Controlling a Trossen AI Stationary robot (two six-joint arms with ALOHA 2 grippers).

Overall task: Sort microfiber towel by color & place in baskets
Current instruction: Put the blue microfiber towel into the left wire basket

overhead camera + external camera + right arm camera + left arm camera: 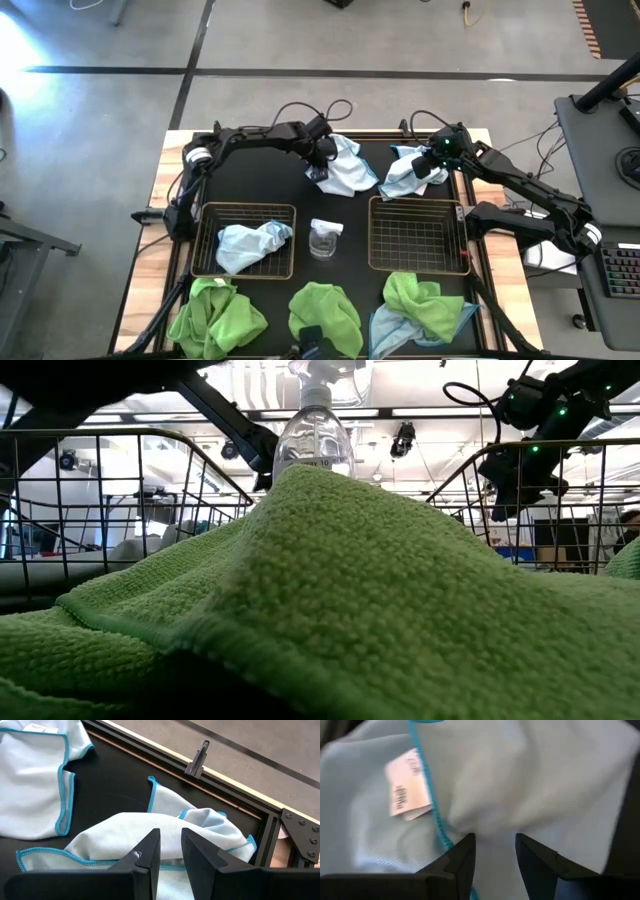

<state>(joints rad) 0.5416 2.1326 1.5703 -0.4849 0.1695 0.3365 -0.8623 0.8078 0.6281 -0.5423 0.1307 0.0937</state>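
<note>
Table [150, 200]: black work mat on a wooden top, both arms reaching over its far side.

Left gripper [322, 160]: at the far centre of the mat, down on a pale blue towel [345, 170]. In the left wrist view the fingers [462, 857] stand slightly apart with the towel's cloth [520, 780] bunched between and just past their tips; a white label [409, 785] and teal hem show on it. Whether the cloth is actually pinched cannot be told.

Right gripper [428, 168]: at the far right, over a second pale blue towel [405, 175]. The right wrist view shows its fingers [150, 852] narrowly apart, tips well above that towel [150, 830].

Left basket [205, 215]: holds one crumpled pale blue towel [250, 242].

Right basket [418, 235]: wire mesh, grid base bare.

Clear spray bottle [326, 238]: between the two baskets, apart from both.

Near edge: three lime green towels, left [215, 315], centre [325, 312], right [420, 300]; the right one lies on a further pale blue towel [385, 330]. In the low view, a green towel [350, 590] fills the foreground.
</note>
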